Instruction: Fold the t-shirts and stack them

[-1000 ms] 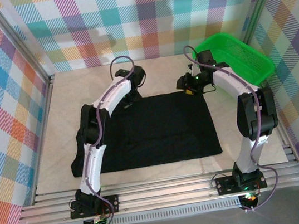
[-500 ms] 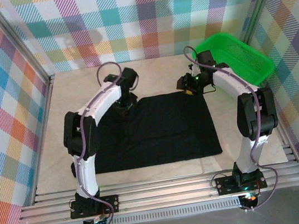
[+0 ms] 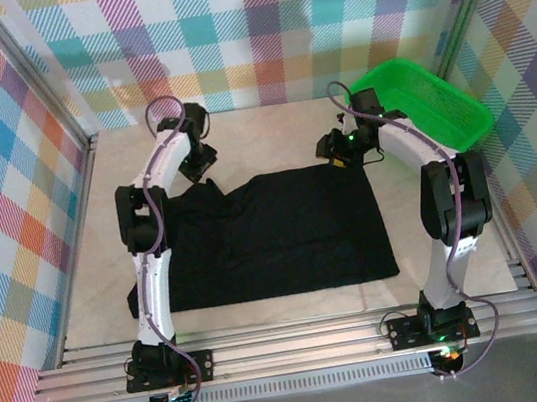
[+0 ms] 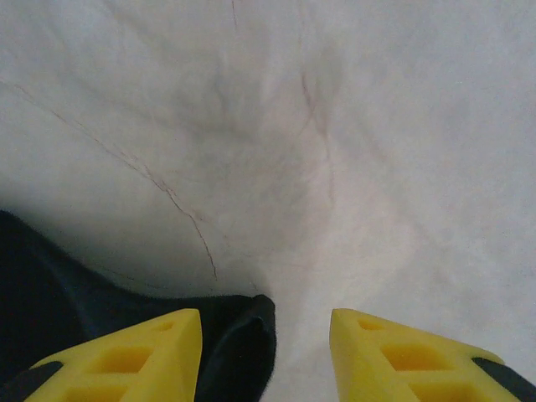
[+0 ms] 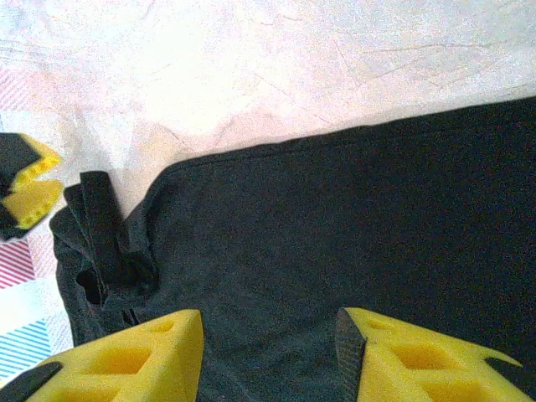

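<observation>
One black t-shirt (image 3: 274,236) lies spread flat on the pale table. My left gripper (image 3: 202,162) is at the shirt's far left corner. In the left wrist view it (image 4: 264,327) stands open, with a black sleeve tip (image 4: 243,335) lying loose on the table beside its left finger. My right gripper (image 3: 341,157) hovers at the shirt's far right corner. The right wrist view shows it (image 5: 268,322) open just above the black cloth (image 5: 335,218), with nothing between its fingers. A bunched sleeve (image 5: 105,243) lies to its left.
A green plastic basket (image 3: 458,112) stands at the far right corner of the table, close behind the right arm. Plaid walls close in the back and both sides. Bare table (image 3: 90,288) shows left of the shirt and along its far edge.
My left arm has swung from the middle of the shirt's far edge to its far left corner, drawing the sleeve out, and its gripper has opened. The right arm has stayed still.
</observation>
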